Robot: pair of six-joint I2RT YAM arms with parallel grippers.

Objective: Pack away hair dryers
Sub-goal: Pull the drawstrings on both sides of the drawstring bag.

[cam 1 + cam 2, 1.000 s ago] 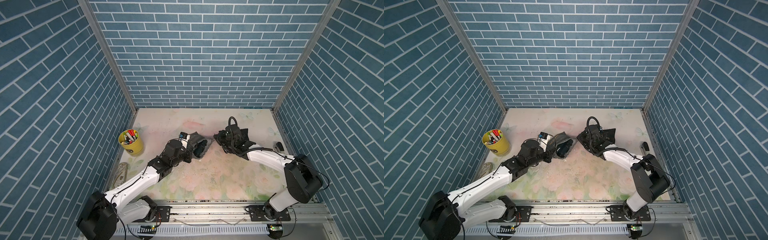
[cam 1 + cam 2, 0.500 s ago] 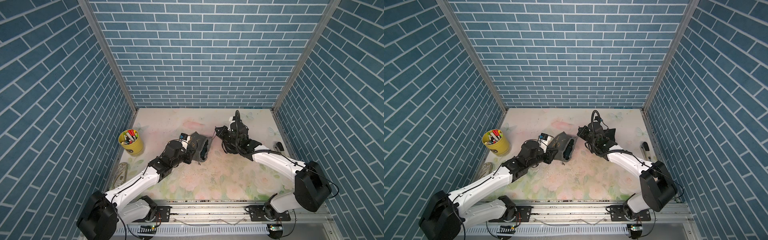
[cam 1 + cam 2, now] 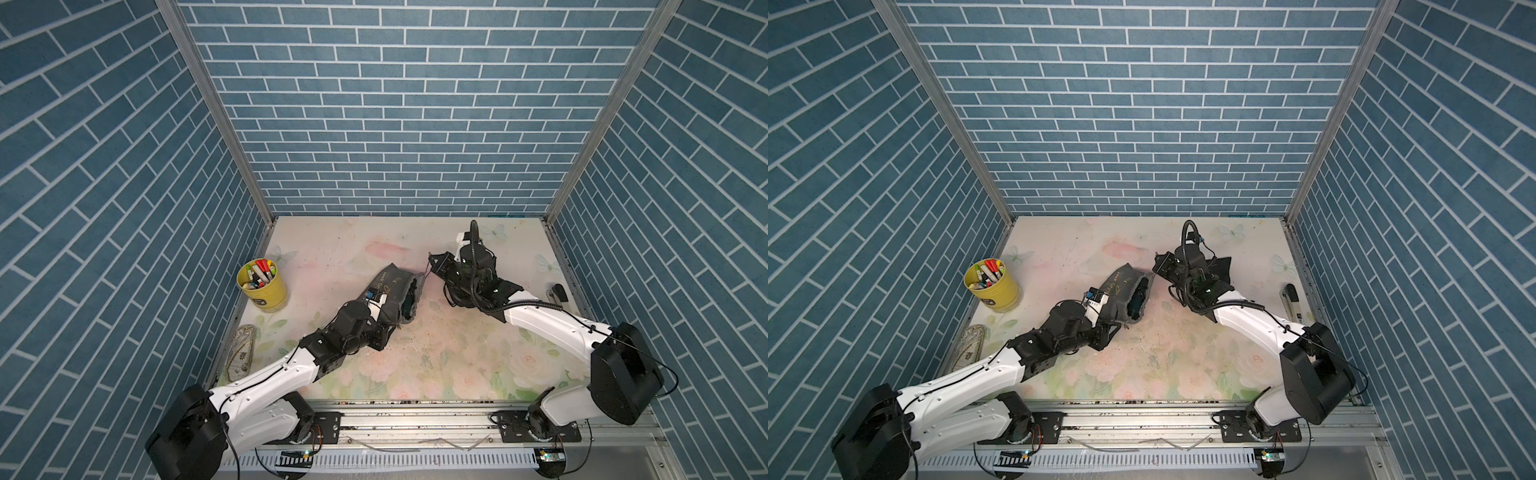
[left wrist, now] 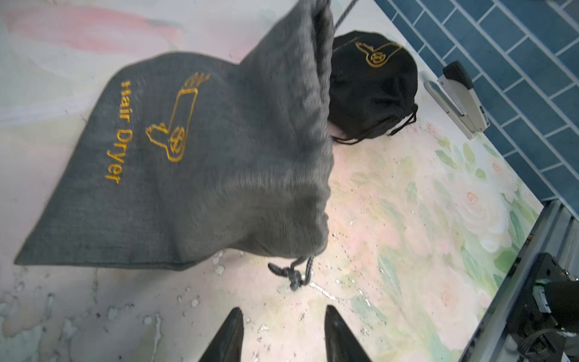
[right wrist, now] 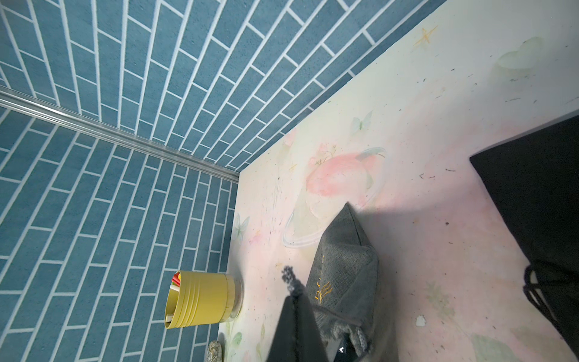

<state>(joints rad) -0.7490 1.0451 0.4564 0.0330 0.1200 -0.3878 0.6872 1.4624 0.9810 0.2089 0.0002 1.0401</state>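
So the grey pouch (image 3: 390, 289) lies about mid-frame in both top views, on the floral table (image 3: 436, 353), with its mouth gaping toward the right of the frame. The dark teal hair dryer (image 3: 1136, 301) is tucked inside it, and only its end shows in the opening.

The right gripper (image 3: 434, 266) sits just up and right of that mouth, pinched tight on the pouch's drawstring (image 5: 289, 276). In the right wrist view the frayed cord end pokes out past the closed fingers (image 5: 291, 326).

The left gripper (image 4: 282, 332) hangs a bit short of the pouch's lower edge. Its jaws are moderately apart with nothing between them, and the cord's knot (image 4: 293, 274) lies on the table just ahead of it.

A black pouch (image 4: 372, 87), cinched and bulging, sits past the grey one, under the right arm in the top views. There's a yellow cup (image 3: 262, 286) of markers at the left wall and a stapler (image 3: 559, 292) by the right wall.
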